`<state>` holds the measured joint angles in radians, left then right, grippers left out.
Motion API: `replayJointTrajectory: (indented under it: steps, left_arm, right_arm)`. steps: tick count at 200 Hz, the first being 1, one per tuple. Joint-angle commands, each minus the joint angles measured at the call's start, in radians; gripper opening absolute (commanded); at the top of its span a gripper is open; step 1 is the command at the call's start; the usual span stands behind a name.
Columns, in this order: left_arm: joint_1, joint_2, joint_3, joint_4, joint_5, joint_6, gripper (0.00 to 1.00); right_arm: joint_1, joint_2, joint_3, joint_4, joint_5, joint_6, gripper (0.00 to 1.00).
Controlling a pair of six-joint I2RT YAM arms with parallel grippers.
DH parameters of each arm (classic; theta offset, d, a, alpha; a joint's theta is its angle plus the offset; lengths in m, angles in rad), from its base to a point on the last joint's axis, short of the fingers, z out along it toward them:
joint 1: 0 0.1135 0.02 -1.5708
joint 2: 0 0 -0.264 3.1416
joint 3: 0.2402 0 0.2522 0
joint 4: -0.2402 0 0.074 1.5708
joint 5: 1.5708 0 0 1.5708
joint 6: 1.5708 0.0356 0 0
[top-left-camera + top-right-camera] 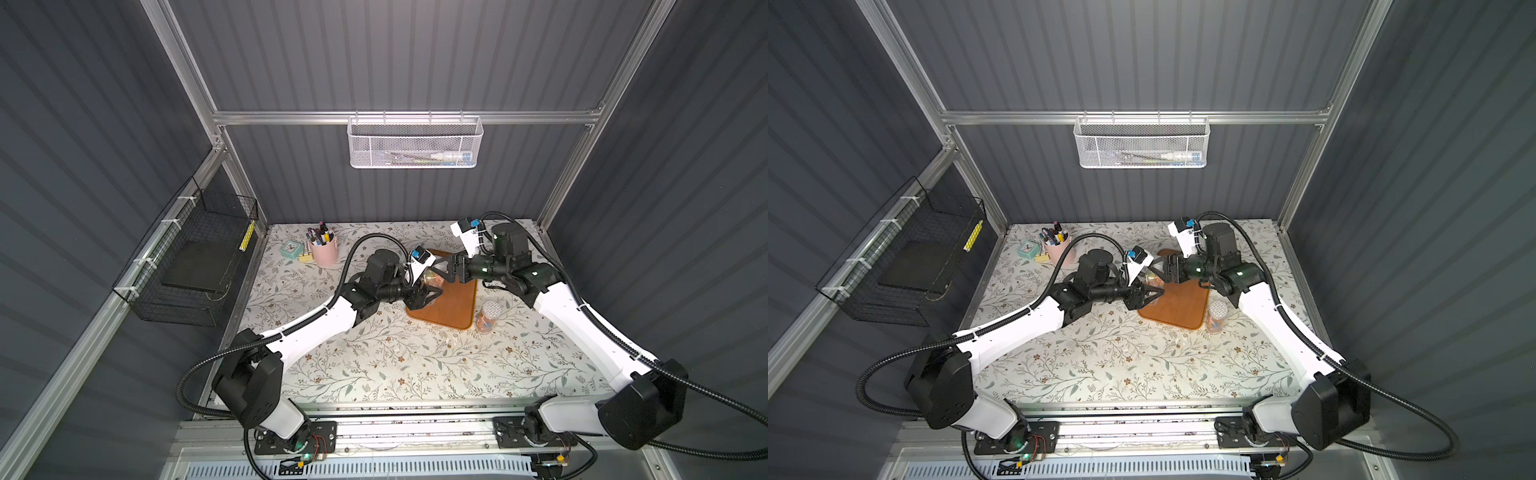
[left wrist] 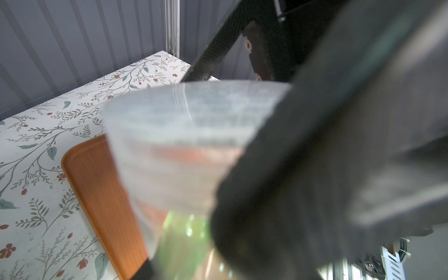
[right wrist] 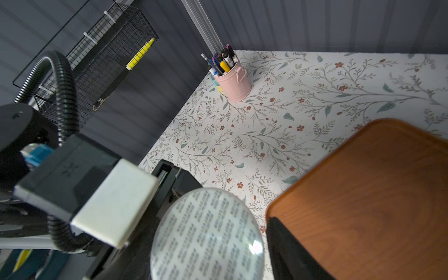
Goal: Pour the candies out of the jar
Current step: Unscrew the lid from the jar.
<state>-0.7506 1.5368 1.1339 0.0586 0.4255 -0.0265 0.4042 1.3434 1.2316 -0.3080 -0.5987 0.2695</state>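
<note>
A clear jar hangs tilted over the near-left corner of the wooden tray, and my left gripper is shut on its body. Orange and pink candies show as a blur through its wall. The jar's white printed lid faces my right gripper, whose jaws stand on either side of it. One of the right fingers sits a thin sliver off the lid's rim; the other is hidden. In both top views the two grippers meet above the tray.
A second lidded jar with candies stands on the tablecloth just right of the tray. A pink pen cup and a small clock stand at the back left. A black wire basket hangs on the left wall, a white mesh basket on the back wall.
</note>
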Motion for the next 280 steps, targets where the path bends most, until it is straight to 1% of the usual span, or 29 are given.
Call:
replayJointTrajectory:
  steps: [1, 25, 37, 60, 84, 104, 132, 168, 200, 209, 218, 233, 243, 251, 265, 280]
  left_arm:
    - [-0.005, -0.02, 0.01, 0.012, 0.038, 0.01, 0.0]
    - [-0.006, -0.017, 0.016, 0.002, 0.056, 0.013, 0.0]
    - [-0.005, -0.011, 0.019, -0.007, 0.093, 0.017, 0.0]
    - [-0.005, -0.002, 0.03, -0.045, 0.151, 0.031, 0.0]
    - [-0.005, -0.001, 0.034, -0.057, 0.204, 0.037, 0.0]
    - [-0.005, -0.002, 0.034, -0.052, 0.22, 0.037, 0.0]
    - [-0.005, 0.007, 0.039, -0.043, 0.238, 0.037, 0.0]
    - [-0.004, 0.02, 0.054, -0.055, 0.308, 0.054, 0.0]
    - [-0.003, 0.017, 0.051, -0.066, 0.314, 0.068, 0.0]
    - [-0.003, 0.016, 0.051, -0.07, 0.309, 0.069, 0.0]
    - [-0.002, 0.014, 0.051, -0.073, 0.297, 0.073, 0.0]
    - [-0.002, 0.006, 0.046, -0.077, 0.27, 0.079, 0.0]
    - [-0.003, -0.002, 0.043, -0.077, 0.252, 0.084, 0.0]
    - [-0.002, -0.007, 0.041, -0.078, 0.231, 0.09, 0.0]
    - [-0.004, -0.01, 0.041, -0.086, 0.193, 0.102, 0.0]
    - [-0.004, -0.009, 0.044, -0.092, 0.172, 0.107, 0.0]
  right_arm:
    - [-0.001, -0.021, 0.025, -0.002, 0.023, -0.008, 0.62]
    - [-0.001, -0.031, 0.028, -0.016, 0.036, -0.03, 0.61]
    - [-0.001, -0.039, 0.028, -0.026, 0.043, -0.056, 0.6]
    - [-0.002, -0.041, 0.042, -0.062, 0.029, -0.126, 0.54]
    - [-0.002, -0.041, 0.055, -0.088, 0.001, -0.192, 0.54]
    - [-0.001, -0.041, 0.064, -0.137, 0.023, -0.245, 0.54]
    - [-0.001, -0.047, 0.052, -0.148, 0.029, -0.269, 0.54]
    - [-0.002, -0.044, 0.061, -0.192, 0.028, -0.348, 0.54]
    - [-0.002, -0.038, 0.071, -0.212, 0.029, -0.378, 0.56]
    - [-0.011, -0.032, 0.072, -0.209, 0.037, -0.356, 0.56]
    - [-0.037, -0.017, 0.081, -0.209, -0.01, -0.314, 0.56]
    - [-0.071, 0.009, 0.091, -0.197, -0.071, -0.207, 0.52]
    - [-0.071, 0.019, 0.089, -0.19, -0.086, -0.154, 0.51]
    - [-0.071, 0.019, 0.066, -0.15, -0.108, -0.09, 0.51]
    - [-0.071, 0.006, 0.024, -0.087, -0.112, 0.023, 0.51]
    - [-0.071, -0.01, -0.003, -0.028, -0.102, 0.089, 0.52]
